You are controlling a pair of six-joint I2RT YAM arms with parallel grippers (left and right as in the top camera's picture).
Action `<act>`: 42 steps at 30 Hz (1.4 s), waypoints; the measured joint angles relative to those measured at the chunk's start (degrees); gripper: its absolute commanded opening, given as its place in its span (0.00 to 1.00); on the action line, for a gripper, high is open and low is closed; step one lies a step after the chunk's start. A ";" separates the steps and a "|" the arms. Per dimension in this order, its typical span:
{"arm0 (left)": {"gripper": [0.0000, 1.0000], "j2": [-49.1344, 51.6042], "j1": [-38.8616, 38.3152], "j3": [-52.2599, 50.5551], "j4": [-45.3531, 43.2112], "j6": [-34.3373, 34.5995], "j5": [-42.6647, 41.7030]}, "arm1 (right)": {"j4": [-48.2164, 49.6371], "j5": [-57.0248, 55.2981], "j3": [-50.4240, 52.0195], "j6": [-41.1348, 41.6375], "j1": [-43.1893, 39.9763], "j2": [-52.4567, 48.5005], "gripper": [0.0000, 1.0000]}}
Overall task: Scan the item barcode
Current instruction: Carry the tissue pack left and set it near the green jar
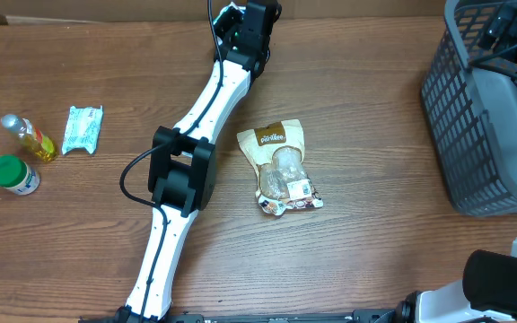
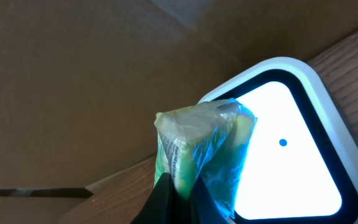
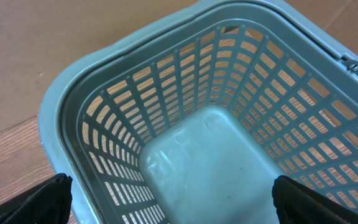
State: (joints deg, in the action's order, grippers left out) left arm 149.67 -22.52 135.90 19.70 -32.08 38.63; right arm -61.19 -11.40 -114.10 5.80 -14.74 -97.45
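Observation:
In the left wrist view my left gripper (image 2: 182, 190) is shut on the item, a green packet in clear crinkled wrap (image 2: 194, 146). The packet stands upright between the black fingers (image 2: 163, 199), right in front of the scanner's bright white window (image 2: 291, 168), whose frame is white and dark-rimmed. No barcode shows on the side of the packet that I see. From overhead the left gripper (image 1: 251, 20) is at the table's far edge, and the packet is hidden under it. My right gripper (image 3: 173, 205) hangs open over the grey basket (image 3: 104, 74), nothing between its fingertips.
On the table lie a brown snack bag (image 1: 281, 161) in the middle, a white-green sachet (image 1: 83, 128), a small oil bottle (image 1: 30, 137) and a green-lidded jar (image 1: 13, 175) at the left. The grey basket (image 1: 456, 117) stands at the right edge. Cardboard walls the back.

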 measured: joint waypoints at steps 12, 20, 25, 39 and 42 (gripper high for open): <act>0.04 -1.07 -0.35 0.00 9.90 9.55 4.59 | 0.02 0.02 0.00 0.00 0.00 0.00 1.00; 0.04 -13.79 -0.57 -0.46 41.13 34.47 1.90 | 0.04 0.00 0.00 -0.02 0.00 0.00 1.00; 0.04 -25.27 0.61 0.02 58.03 47.47 0.81 | 0.04 0.00 0.00 0.02 0.00 0.00 1.00; 0.04 -29.35 15.13 -7.50 76.74 62.45 -3.96 | 0.04 0.00 0.00 0.00 0.00 0.00 1.00; 0.04 -29.31 18.95 -13.64 76.72 63.41 -5.11 | 0.07 0.00 0.00 0.00 0.00 0.00 1.00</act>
State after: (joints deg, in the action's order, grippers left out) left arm 120.36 -3.57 122.26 96.42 31.33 33.52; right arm -61.12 -11.40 -114.10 5.80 -14.74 -97.45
